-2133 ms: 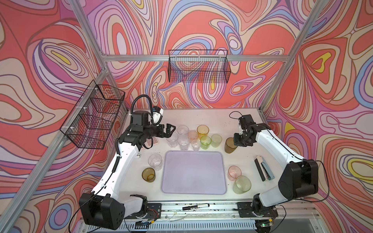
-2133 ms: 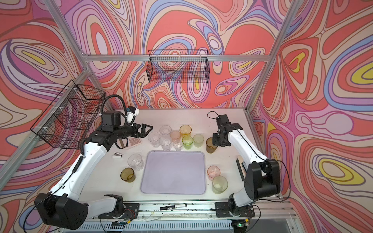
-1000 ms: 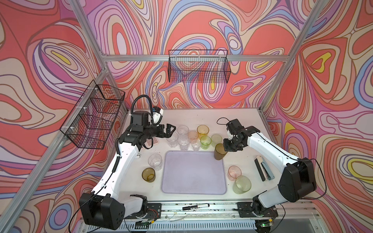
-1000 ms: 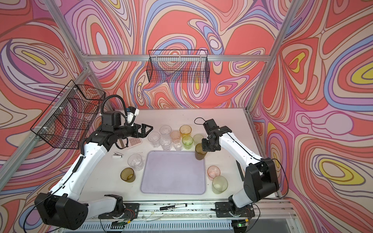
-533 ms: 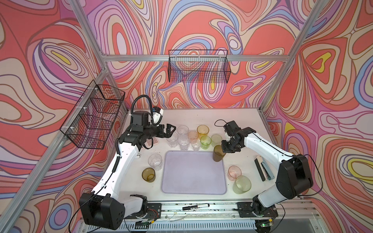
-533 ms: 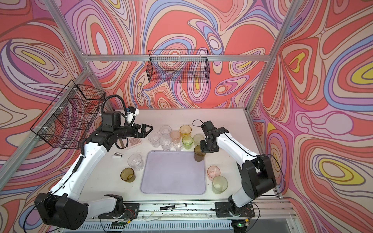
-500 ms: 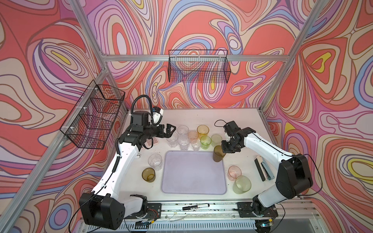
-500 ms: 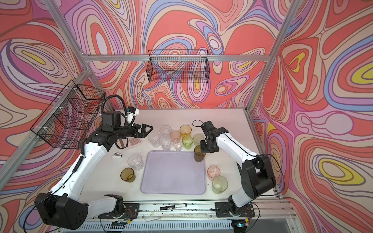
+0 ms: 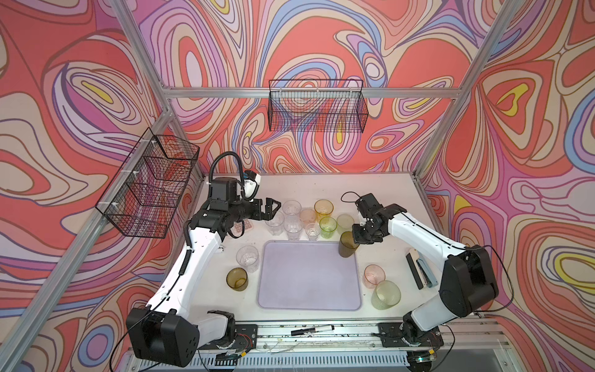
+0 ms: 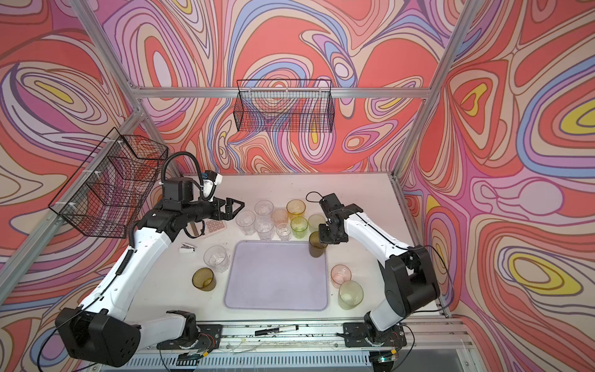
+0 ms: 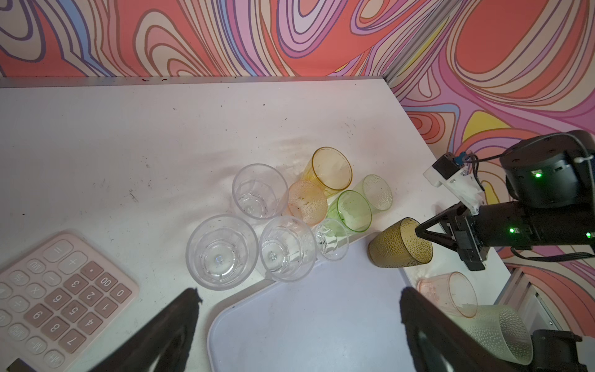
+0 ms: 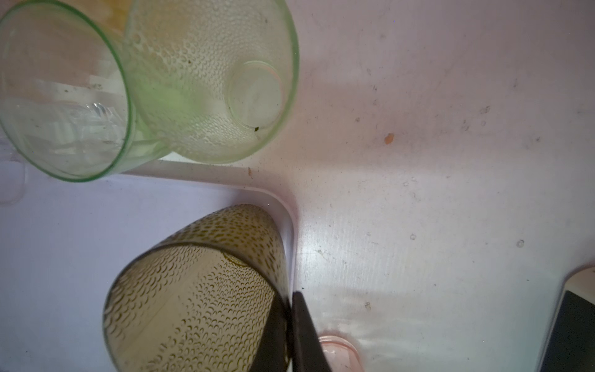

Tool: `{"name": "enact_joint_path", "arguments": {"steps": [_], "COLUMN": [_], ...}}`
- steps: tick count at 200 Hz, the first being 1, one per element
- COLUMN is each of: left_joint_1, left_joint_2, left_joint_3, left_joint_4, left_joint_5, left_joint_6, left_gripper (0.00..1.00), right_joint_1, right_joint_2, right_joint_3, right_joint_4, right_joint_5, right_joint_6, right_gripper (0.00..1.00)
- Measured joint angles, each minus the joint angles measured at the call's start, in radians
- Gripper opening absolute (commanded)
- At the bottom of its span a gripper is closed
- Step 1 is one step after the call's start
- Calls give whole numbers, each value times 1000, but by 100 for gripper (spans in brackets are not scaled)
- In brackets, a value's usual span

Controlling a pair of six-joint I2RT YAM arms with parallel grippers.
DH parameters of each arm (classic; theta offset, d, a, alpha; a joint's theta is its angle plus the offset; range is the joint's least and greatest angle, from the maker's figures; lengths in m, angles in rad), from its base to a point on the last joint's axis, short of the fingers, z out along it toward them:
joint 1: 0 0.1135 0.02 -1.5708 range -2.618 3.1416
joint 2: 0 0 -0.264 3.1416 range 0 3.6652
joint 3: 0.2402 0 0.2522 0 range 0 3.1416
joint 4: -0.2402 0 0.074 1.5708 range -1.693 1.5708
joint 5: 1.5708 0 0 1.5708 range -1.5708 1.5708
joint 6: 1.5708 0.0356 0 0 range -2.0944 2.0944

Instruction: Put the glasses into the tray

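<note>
White tabletop (image 9: 322, 190): right gripper (image 9: 355, 237) pinches the brown glass (image 9: 346, 249) by the rim, tilted at the tray (image 9: 306, 280) corner — let go so, it could topple out. Left gripper (image 9: 272, 209) hangs spread.

Top views: mounted high over the table's (image 9: 306, 186) front edge, tilted down toward the back wall, taking in the whole bench (twin eyes, nearly the same picture).
Left wrist: fairly high over the left side, facing across the tray (image 11: 306, 322) toward the right arm (image 11: 531, 225).
Right wrist: very close, looking steeply down at the tray's far right corner.
Shared: the olive-brown glass (image 12: 199, 290) there shows in all four.
</note>
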Motion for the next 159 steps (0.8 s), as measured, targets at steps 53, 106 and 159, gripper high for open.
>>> {"name": "enact_joint_path", "arguments": {"steps": [53,106,159], "left_joint_1": [0,0,0], "left_joint_2": [1,2,2], "left_joint_3": [0,0,0], "left_joint_4": [0,0,0], "left_joint_5": [8,11,15], "left_joint_6": [0,-1,-1], "left_gripper": [100,100,100], "right_joint_1": [2,7,7], "right_joint_2": [0,0,-2], "right_joint_3": [0,0,0], "right_joint_4": [-1,-5,-22], "right_joint_5": [5,6,9], "right_joint_6": [2,7,7], "right_gripper": [10,17,27]}}
